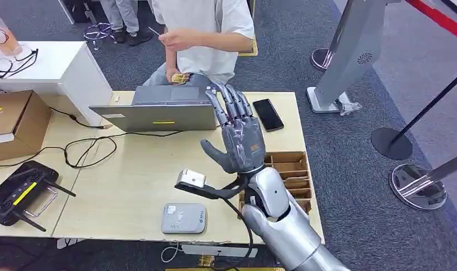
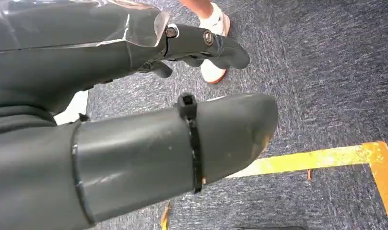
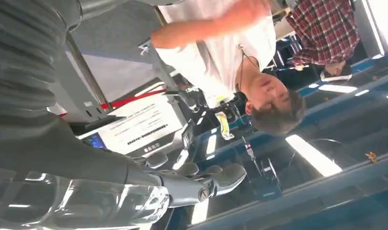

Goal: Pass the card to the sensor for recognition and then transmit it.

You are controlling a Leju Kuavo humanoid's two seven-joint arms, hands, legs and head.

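Note:
My right hand (image 1: pixel 237 135) is raised above the table's far right part, palm forward, fingers spread and pointing at the seated person (image 1: pixel 206 34); it holds nothing. In the right wrist view its fingers (image 3: pixel 201 184) stretch out bare toward that person (image 3: pixel 220 52). The person's raised hand (image 1: pixel 178 39) pinches a thin card (image 1: pixel 154 30), and their lower hand holds a yellowish object (image 1: pixel 179 78) behind the laptop. The grey card sensor (image 1: pixel 183 218) lies flat near the table's front edge. My left hand (image 2: pixel 172 100) hangs over the carpet, thumb and fingers apart, holding nothing.
A grey laptop (image 1: pixel 158 113) and a black phone (image 1: pixel 268 114) lie at the table's far side. A wooden compartment box (image 1: pixel 291 175) sits at the right edge. On the left are cables (image 1: pixel 90 149), a black remote controller and a cardboard box (image 1: pixel 11 121).

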